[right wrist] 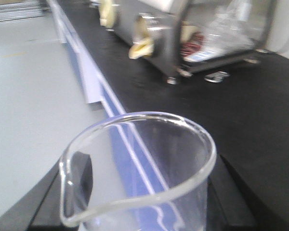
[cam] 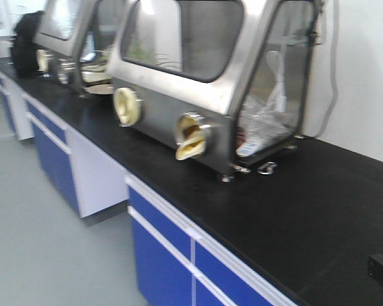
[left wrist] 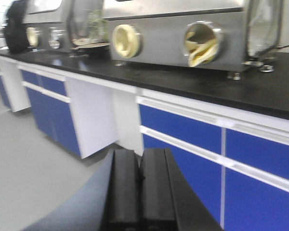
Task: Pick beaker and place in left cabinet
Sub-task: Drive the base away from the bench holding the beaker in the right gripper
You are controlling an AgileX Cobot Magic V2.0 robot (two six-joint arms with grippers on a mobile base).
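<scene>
While the right end effector (right wrist: 154,185) grips the beaker (right wrist: 149,139), left end effector (left wrist: 140,192) clenched; facing blue counter cabinets (left wrist: 183,130)

1. Site type: laboratory.
2. Bench: a long black countertop (cam: 293,210) runs along the wall, set on blue-fronted base cabinets (cam: 159,255) with white frames and rail handles.
3. Equipment: a stainless-steel glove box (cam: 179,95) with a clear window stands on the countertop. Round ports (cam: 127,106) in its front carry pale yellow gloves (one glove hangs out of its port). A second unit (cam: 67,29) of the same kind stands farther along.
4. Glassware: a clear beaker (right wrist: 139,163) with a pour spout.
5. Floor (cam: 38,242): plain, pale grey.
</scene>
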